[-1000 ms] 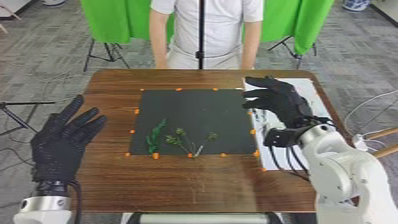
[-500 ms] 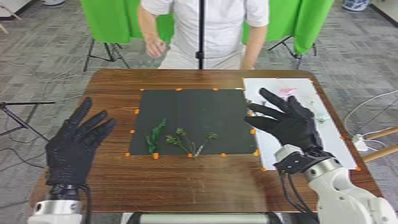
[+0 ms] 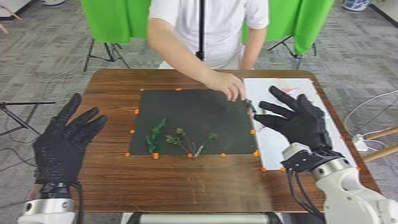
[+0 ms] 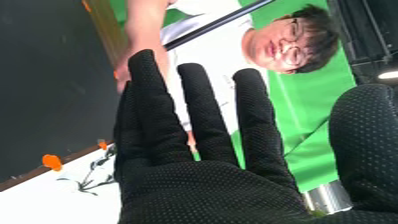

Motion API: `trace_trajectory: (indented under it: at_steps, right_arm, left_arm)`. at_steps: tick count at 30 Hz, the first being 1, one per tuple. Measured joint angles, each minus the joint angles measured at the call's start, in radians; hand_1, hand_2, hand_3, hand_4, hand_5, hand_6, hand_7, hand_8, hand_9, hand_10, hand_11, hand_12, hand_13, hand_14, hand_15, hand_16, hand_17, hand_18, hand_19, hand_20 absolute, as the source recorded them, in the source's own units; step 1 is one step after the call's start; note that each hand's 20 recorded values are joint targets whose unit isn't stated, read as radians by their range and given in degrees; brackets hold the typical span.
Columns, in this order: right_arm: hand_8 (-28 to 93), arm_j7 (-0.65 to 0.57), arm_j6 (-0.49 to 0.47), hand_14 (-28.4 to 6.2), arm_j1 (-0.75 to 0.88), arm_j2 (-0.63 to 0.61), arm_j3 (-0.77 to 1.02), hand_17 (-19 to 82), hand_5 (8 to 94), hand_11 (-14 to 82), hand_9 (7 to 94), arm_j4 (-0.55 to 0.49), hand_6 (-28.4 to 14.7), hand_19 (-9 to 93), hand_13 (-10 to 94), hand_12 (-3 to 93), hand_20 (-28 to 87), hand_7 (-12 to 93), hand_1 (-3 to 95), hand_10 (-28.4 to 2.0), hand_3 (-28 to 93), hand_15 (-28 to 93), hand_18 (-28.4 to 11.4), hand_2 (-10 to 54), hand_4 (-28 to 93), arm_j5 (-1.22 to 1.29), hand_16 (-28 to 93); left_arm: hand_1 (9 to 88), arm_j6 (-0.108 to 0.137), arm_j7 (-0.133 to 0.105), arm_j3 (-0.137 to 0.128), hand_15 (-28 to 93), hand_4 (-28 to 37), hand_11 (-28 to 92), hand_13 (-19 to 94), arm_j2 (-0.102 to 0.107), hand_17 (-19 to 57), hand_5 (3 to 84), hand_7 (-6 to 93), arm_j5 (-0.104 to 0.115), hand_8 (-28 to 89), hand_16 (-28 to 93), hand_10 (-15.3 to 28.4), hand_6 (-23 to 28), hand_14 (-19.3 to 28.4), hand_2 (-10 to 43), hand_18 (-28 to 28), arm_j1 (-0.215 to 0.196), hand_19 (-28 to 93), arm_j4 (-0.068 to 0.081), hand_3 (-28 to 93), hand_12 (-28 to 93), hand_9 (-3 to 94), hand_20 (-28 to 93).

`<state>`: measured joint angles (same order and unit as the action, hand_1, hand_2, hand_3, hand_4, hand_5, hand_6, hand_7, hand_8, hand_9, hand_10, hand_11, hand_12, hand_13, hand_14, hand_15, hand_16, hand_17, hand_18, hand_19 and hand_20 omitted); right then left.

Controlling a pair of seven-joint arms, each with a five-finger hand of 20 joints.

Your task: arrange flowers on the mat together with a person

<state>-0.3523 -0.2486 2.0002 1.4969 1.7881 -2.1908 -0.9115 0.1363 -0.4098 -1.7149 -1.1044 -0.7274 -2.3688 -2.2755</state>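
In the head view my right hand [image 3: 300,124] is open over the white sheet, its palm also close up in the right wrist view as my right hand [image 4: 213,187]. My left hand [image 3: 64,145] is open left of the dark mat [image 3: 191,112]. A long-leafed green stem [image 3: 155,136] and a branching green sprig [image 3: 186,142] lie on the mat's near half. A person's hand [image 3: 226,85] reaches down at the mat's far right corner, by the white sheet's edge. On the white sheet a pink flower [image 3: 290,90] lies beyond my right hand.
The white sheet [image 3: 276,159] with more plant pieces lies right of the mat. Orange markers [image 3: 155,156] line the mat's edges. The brown table [image 3: 195,185] extends toward the near edge, and the person's forearm [image 3: 182,55] crosses its far edge.
The person's arm has come forward over the table to the mat's far right corner. My right hand has moved back from the mat, off to the right; my left hand has shifted slightly.
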Motion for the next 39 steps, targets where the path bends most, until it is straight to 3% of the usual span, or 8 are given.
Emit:
trace_trajectory:
  at_steps: [9, 17, 39]
  right_arm:
    - [-12, -0.009, -0.017, -22.6, 0.006, 0.001, -0.002, 5, 42.2, 8.5, 47.2, 0.000, 0.9, 45, 40, 11.0, 15, 11, 14.6, -17.7, 75, 27, -19.5, 8.6, -28, -0.014, 12]
    - [-12, -0.022, -0.042, -22.8, 0.011, 0.001, -0.002, 4, 41.3, 6.7, 45.7, 0.000, 0.7, 41, 38, 10.6, 13, 10, 14.4, -17.2, 75, 22, -19.3, 9.0, -28, -0.044, 13]
    - [-12, -0.033, -0.044, -22.8, 0.017, -0.001, -0.002, 4, 40.4, 7.3, 45.8, 0.001, 0.5, 42, 39, 11.1, 15, 10, 13.6, -17.4, 75, 23, -19.7, 9.3, -28, -0.068, 15]
  left_arm:
    - [17.3, 0.000, 0.001, 0.018, 43, -28.3, 19, 27, 0.003, -7.3, 32.0, 8.8, 0.010, -9, -9, 19.0, 4.8, 26.8, 8.6, 26.3, 0.001, 56, 0.005, 75, 10, 34.5, 2]
    - [17.4, -0.007, 0.015, 0.043, 40, -28.3, 18, 26, 0.003, -7.8, 32.0, 8.9, 0.010, -9, -8, 18.9, 4.9, 25.9, 8.6, 25.8, 0.013, 54, 0.012, 75, 10, 33.9, 1]
    - [17.4, -0.008, 0.020, 0.039, 40, -28.3, 19, 25, 0.003, -8.4, 32.8, 9.4, 0.011, -9, -7, 19.3, 5.9, 25.7, 8.4, 25.7, 0.013, 54, 0.012, 76, 10, 33.7, 2]
